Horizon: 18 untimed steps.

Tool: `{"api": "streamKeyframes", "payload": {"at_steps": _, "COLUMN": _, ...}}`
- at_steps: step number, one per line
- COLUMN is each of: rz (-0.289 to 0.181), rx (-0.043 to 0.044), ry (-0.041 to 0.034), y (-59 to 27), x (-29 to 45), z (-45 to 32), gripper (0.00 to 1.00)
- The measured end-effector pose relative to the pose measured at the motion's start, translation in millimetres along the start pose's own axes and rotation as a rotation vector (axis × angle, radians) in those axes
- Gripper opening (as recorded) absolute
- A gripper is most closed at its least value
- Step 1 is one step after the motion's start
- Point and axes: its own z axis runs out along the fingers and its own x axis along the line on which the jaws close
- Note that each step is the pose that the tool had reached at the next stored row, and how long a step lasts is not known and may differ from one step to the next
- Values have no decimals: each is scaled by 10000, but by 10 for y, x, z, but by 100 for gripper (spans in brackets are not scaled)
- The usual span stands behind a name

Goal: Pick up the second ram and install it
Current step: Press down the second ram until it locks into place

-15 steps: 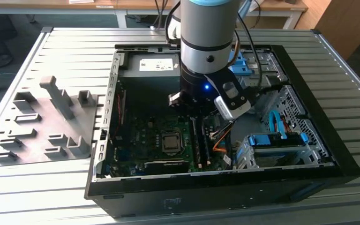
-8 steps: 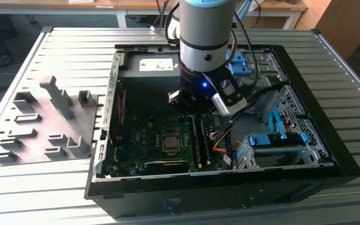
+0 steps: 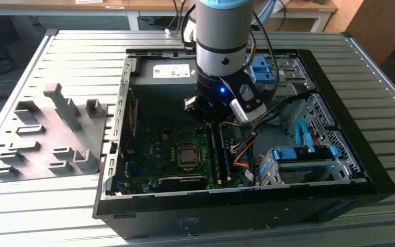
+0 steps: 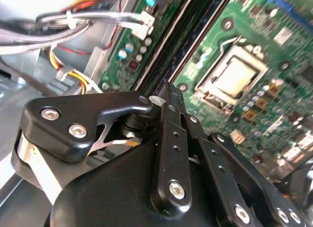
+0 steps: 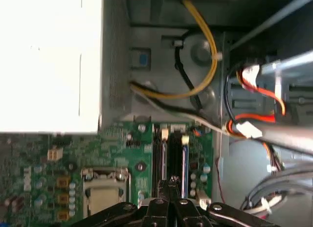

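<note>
The second ram (image 3: 216, 154) looks like the thin dark stick standing on edge in the long slots just to the exterior view's right of the processor socket (image 3: 185, 154), low in the middle of the frame. In the first wrist view it's a dark strip (image 5: 173, 158) between a white slot clip and a slot with a blue edge, running straight away from the gripper (image 5: 171, 180).

The gripper's black metal fingers are drawn tight together. Whether the stick's edge is pinched between them, can't tell. The second wrist view gives the close-up of the gripper (image 4: 168, 97): bolted black linkages and silver screw heads, with the shiny square socket (image 4: 237, 75) beside it on the green board.

From the exterior view, the arm (image 3: 221, 36), gray with a black wrist, comes down from the top centre. It hides the upper ends of the slots, and the gripper (image 3: 215, 119) sits right over them.

The first wrist view adds a big white box (image 5: 49, 60), a looping yellow cable (image 5: 205, 56) and orange-red wires (image 5: 264, 92).

Around it all is the open black computer case (image 3: 379, 180) on a ribbed metal table (image 3: 67, 216). There's a gray plastic holder tray (image 3: 47, 139) at the exterior view's left and a blue drive bracket (image 3: 304, 153) at lower right.
</note>
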Motion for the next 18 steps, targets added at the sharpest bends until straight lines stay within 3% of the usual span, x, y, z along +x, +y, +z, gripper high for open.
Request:
{"api": "streamKeyframes", "payload": {"at_steps": 3, "rz": -2, "rx": -2, "ry": -1, "y": 53, "x": 4, "z": 54, "gripper": 10}}
{"api": "streamKeyframes", "payload": {"at_steps": 10, "rz": -17, "rx": 3, "ry": 0, "y": 88, "x": 10, "z": 171, "gripper": 10}}
{"api": "streamKeyframes", "payload": {"at_steps": 18, "rz": -23, "rx": 50, "ry": 3, "y": 118, "x": 15, "z": 238, "gripper": 10}}
